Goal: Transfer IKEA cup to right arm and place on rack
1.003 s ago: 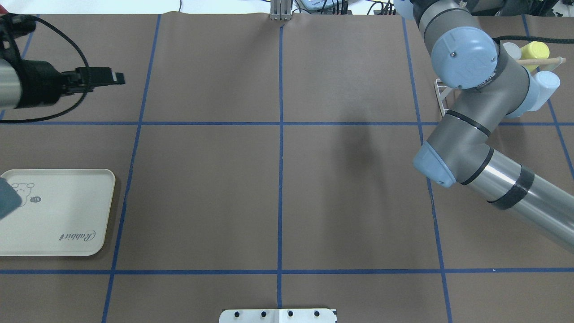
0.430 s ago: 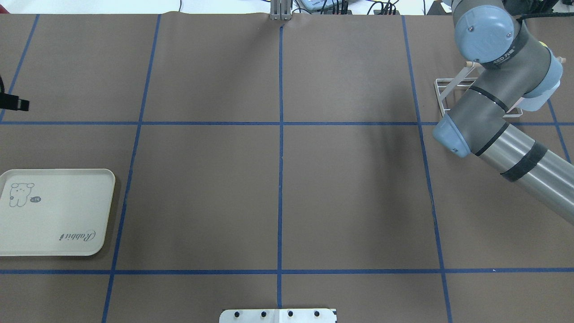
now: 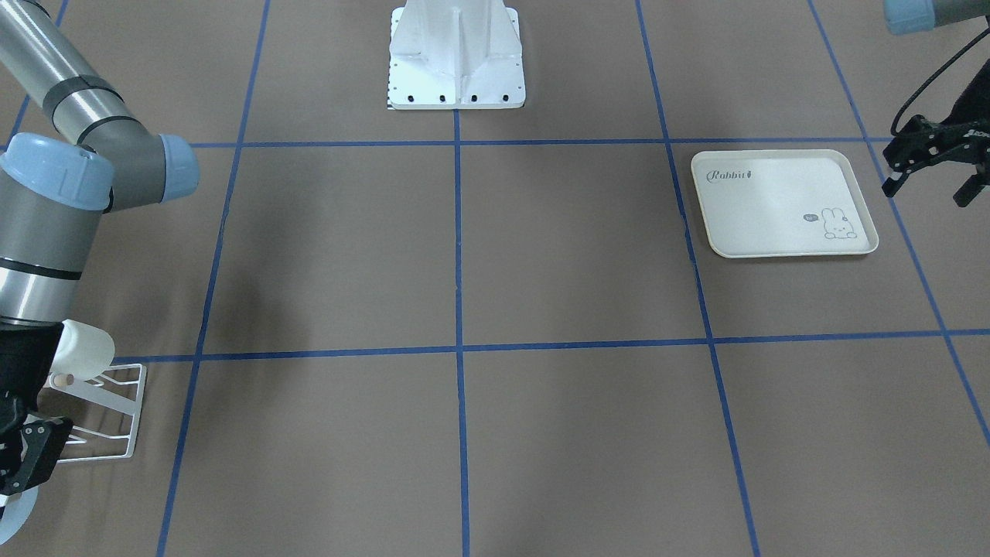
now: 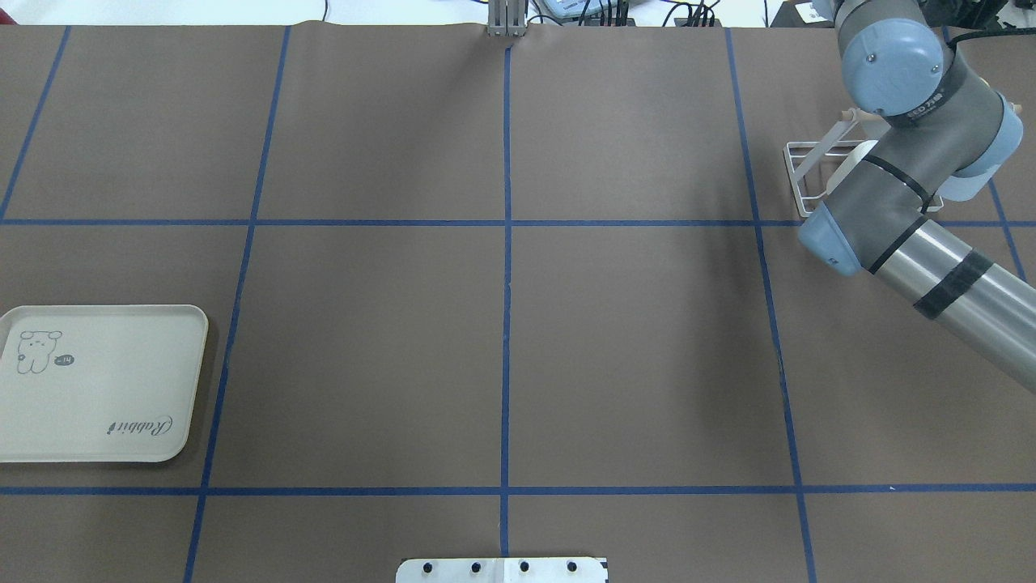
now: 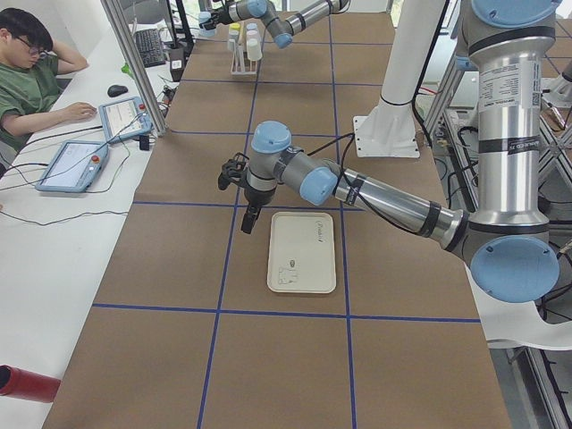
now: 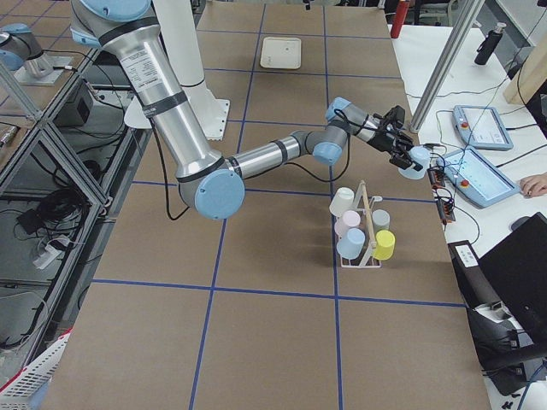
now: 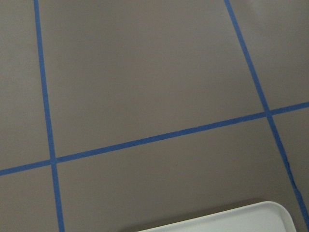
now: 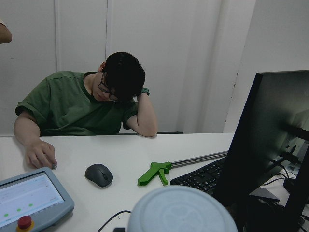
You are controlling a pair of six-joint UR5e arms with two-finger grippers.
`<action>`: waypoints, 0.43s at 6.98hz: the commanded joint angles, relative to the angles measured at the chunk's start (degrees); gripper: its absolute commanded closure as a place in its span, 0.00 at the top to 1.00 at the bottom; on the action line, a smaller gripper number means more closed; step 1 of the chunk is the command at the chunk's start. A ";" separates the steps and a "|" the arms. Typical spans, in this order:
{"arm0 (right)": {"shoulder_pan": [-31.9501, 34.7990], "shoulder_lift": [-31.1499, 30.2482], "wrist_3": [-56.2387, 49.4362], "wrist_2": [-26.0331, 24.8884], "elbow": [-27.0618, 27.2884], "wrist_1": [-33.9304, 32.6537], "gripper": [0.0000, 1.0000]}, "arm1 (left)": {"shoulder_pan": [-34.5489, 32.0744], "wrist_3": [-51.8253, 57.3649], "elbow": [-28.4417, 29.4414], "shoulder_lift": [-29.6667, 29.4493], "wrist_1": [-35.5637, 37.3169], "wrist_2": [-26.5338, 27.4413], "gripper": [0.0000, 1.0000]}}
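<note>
My right arm (image 4: 890,186) reaches over the white wire rack (image 4: 809,174) at the table's far right. Its gripper (image 6: 402,152) is shut on a light-blue IKEA cup (image 6: 419,159), held in the air past the rack near the table's far edge. The cup's base fills the bottom of the right wrist view (image 8: 181,210), and the cup shows at the front view's lower left (image 3: 14,517). The rack (image 6: 359,231) holds several cups. My left gripper (image 3: 926,192) is open and empty, just beyond the outer end of the tray.
A cream rabbit-printed tray (image 4: 97,380) lies at the near left, also in the front view (image 3: 781,201). The white robot base (image 3: 456,54) stands at the table's middle edge. An operator (image 8: 96,104) sits at a desk with tablets beyond the far edge.
My left gripper has drawn back to the left and left the overhead view. My right arm has swung farther back and right, over the rack.
</note>
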 commanded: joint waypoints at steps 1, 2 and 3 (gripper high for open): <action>0.13 -1.76 -2.67 3.28 -0.75 4.96 0.00 | -0.27 1.66 0.12 0.25 1.53 -0.24 1.00; 0.05 -3.50 -2.78 3.30 0.04 4.97 0.00 | -0.18 1.66 0.12 0.25 1.53 -0.24 1.00; 0.05 -6.39 -2.78 4.08 2.31 4.97 0.00 | -0.27 1.66 -0.06 0.34 1.53 -0.24 1.00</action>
